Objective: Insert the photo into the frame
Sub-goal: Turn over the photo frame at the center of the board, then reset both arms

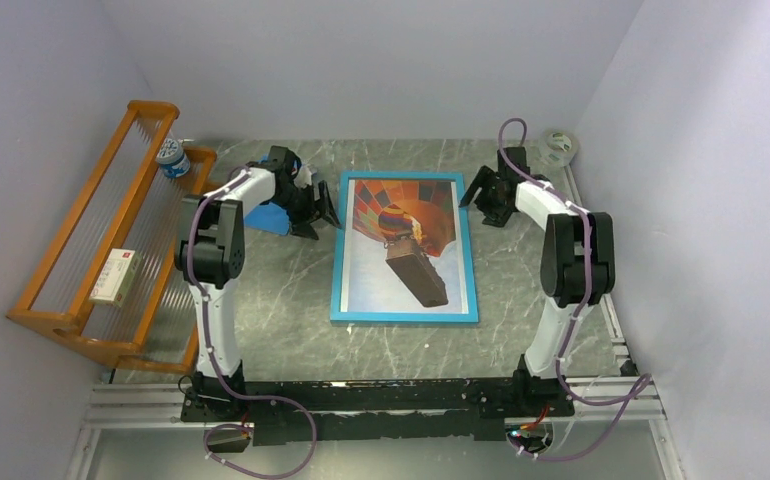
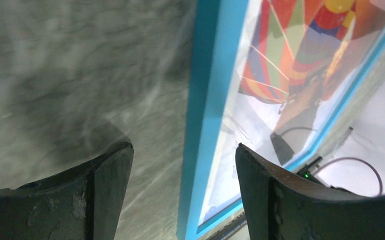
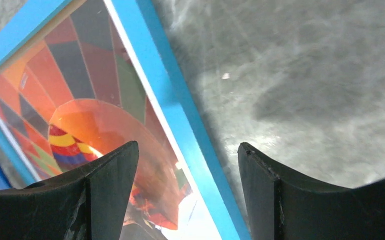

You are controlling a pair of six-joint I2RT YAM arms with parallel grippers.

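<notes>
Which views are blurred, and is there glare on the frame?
Left wrist: heavy motion blur smears the table; the frame edge is soft, and its glass shows dark reflections. Right wrist: mild streaking, frame sharper. Top external: sharp, no glare.

Frame (image 1: 405, 316) turquoise — photo (image 1: 404, 245) orange-red multicol. balloon — table (image 1: 281, 300) grey marbled.

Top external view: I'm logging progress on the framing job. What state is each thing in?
photo: inside the frame, picture side up.
frame: lying flat on the table, turquoise front up.
left gripper: open, holding nothing, over the frame edge nearest it.
right gripper: open, holding nothing, over the frame edge nearest it.
</notes>
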